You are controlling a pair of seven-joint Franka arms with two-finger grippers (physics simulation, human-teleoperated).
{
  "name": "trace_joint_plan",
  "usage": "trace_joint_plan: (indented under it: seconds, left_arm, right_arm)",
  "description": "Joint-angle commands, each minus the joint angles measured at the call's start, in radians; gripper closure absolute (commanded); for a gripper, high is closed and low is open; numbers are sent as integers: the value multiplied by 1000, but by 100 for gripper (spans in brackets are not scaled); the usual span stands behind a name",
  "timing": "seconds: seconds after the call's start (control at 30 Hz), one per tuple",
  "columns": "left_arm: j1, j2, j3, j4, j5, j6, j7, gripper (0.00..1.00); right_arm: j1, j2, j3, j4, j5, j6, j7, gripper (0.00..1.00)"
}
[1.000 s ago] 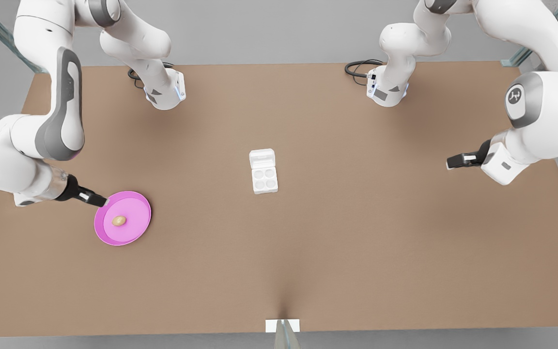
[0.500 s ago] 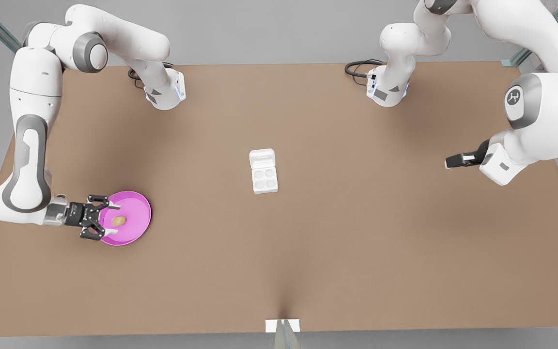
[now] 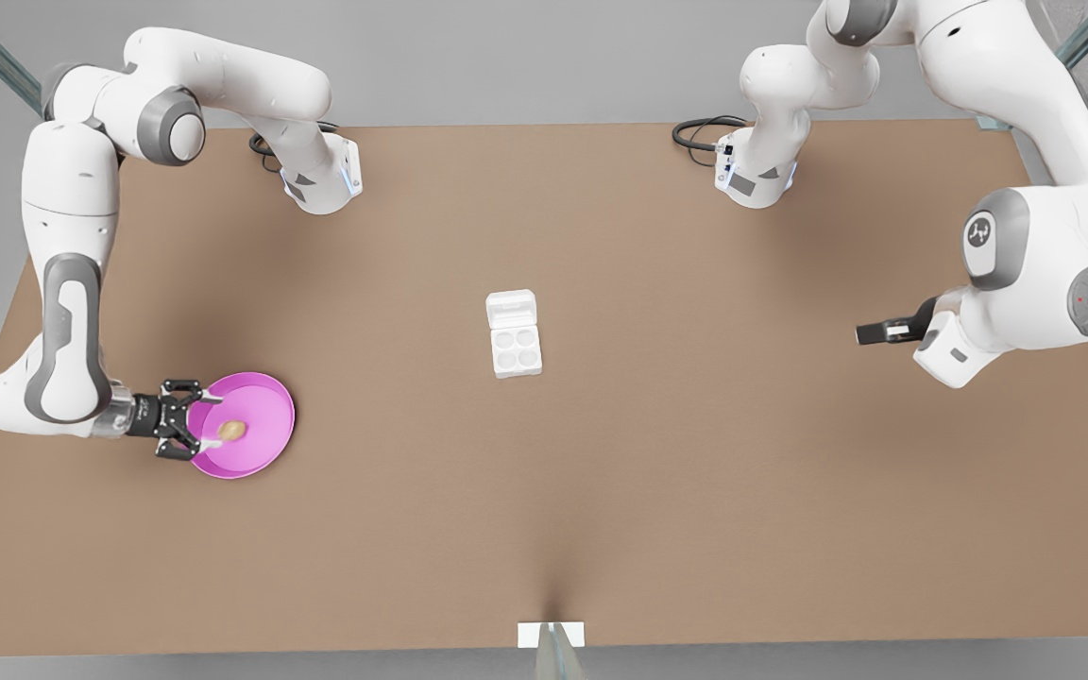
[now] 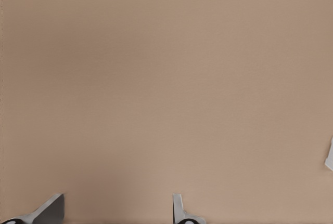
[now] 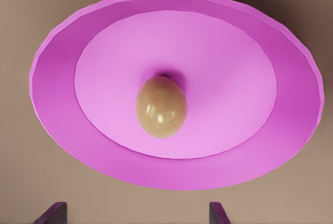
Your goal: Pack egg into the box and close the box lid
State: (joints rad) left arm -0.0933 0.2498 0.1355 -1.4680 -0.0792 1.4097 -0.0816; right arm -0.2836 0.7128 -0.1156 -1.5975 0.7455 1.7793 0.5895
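Since the earlier frame, the right gripper [image 3: 207, 433] is sitting slightly lower over the pink plate [image 3: 265, 401], and its arm is folding closer to the table edge on the front view's left. The left gripper [image 3: 870, 332] is drifting a little toward the table's middle on the front view's right.

The right gripper is reaching over the plate's rim with its fingers spread, one fingertip [image 5: 52, 212] on each side of the egg [image 3: 231, 431]; in the right wrist view the fingertips are standing well apart from the egg [image 5: 161, 106], not touching it. The egg is lying in the middle of the pink plate [image 5: 260, 42].

The box [image 3: 516, 349] is resting near the table's centre, well apart from the plate, with all four cups showing bare. The box lid [image 3: 511, 308] is lying open and flat on the far side of the tray.

The left gripper is hovering over the bare brown table [image 4: 166, 78], fingers spread, holding nothing.
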Motion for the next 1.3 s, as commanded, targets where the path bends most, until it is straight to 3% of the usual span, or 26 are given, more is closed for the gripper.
trace_joint_plan:
  seconds: [0.0, 0.3, 0.5, 1.1, 1.27]
  left_arm:
    - [0, 0, 0, 0, 10, 0, 0, 0]
    - [0, 6, 1, 2, 10, 0, 2, 0]
    - [0, 8, 1, 0, 12, 0, 2, 0]
    - [0, 12, 1, 9, 13, 0, 0, 0]
    - [0, 12, 1, 9, 13, -2, -1, 0]
  right_arm:
    - [0, 4, 1, 4, 0, 0, 1, 0]
    - [6, 33, 21, -13, 25, 2, 67, 0]
    - [6, 76, 21, -2, 15, 114, 15, 0]
    - [-5, 105, 13, -6, -3, 8, -71, 0]
    - [-63, 172, 16, 119, -2, -107, -39, 0]
